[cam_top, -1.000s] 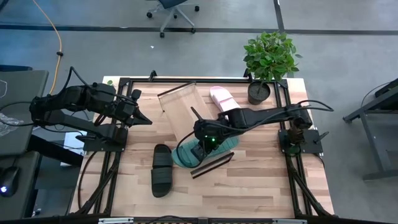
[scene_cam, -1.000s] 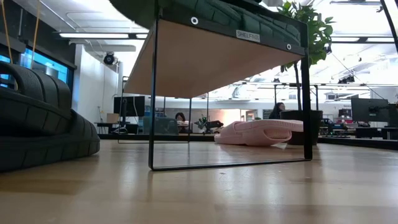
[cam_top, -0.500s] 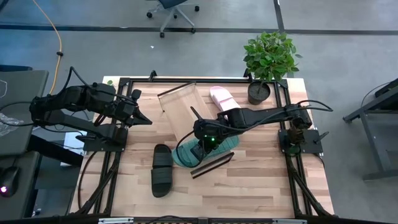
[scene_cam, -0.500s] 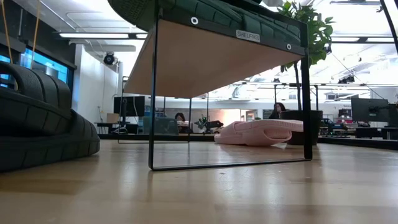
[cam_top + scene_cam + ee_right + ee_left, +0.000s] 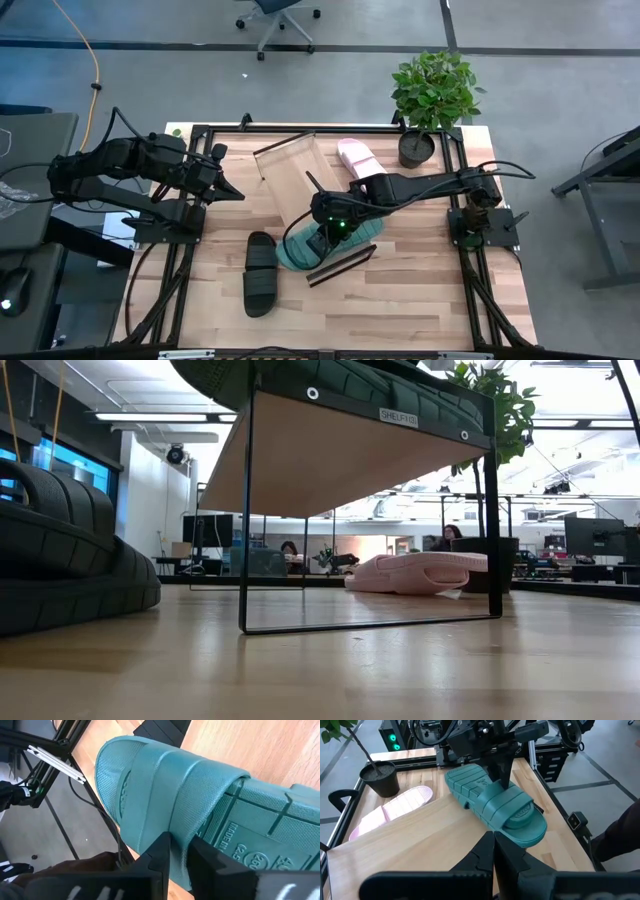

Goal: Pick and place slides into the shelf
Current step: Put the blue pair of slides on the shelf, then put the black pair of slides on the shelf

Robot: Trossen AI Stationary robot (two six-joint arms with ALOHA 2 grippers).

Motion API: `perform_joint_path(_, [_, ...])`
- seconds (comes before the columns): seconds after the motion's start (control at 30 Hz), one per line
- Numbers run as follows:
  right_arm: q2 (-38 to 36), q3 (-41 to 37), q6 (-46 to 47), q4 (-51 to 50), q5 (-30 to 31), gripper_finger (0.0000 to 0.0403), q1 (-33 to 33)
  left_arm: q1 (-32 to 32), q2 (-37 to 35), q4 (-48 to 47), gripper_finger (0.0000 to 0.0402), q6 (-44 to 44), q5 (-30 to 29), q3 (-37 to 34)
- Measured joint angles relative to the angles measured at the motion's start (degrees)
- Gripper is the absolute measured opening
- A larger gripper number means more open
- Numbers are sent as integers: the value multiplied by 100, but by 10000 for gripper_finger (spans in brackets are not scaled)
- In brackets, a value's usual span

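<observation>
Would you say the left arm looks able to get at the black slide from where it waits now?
Probably yes. The black slide lies alone on bare tabletop toward the left side, with nothing on or against it. The left gripper waits shut, apart from it, while the right gripper is busy at the green slide on the shelf.

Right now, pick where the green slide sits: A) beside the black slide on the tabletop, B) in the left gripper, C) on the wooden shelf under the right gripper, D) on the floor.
C: the green slide lies on the shelf board with the right gripper over it.
</observation>
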Motion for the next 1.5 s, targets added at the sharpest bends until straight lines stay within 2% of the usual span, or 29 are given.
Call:
perform_joint_path(0.33, [-7,0,11,37,167,75,-2,-2,0,0,1,11,2,0])
perform_joint_path(0.9, [-7,0,-5,23,282,76,-64,-2,0,-44,1,26,68,0])
perform_joint_path(1.17, [-27,0,-159,170,57,76,-81,-1,1,-181,1,24,189,0])
perform_joint_path(1.5, [-540,0,-391,66,355,76,-157,-1,2,-195,1,23,266,0])
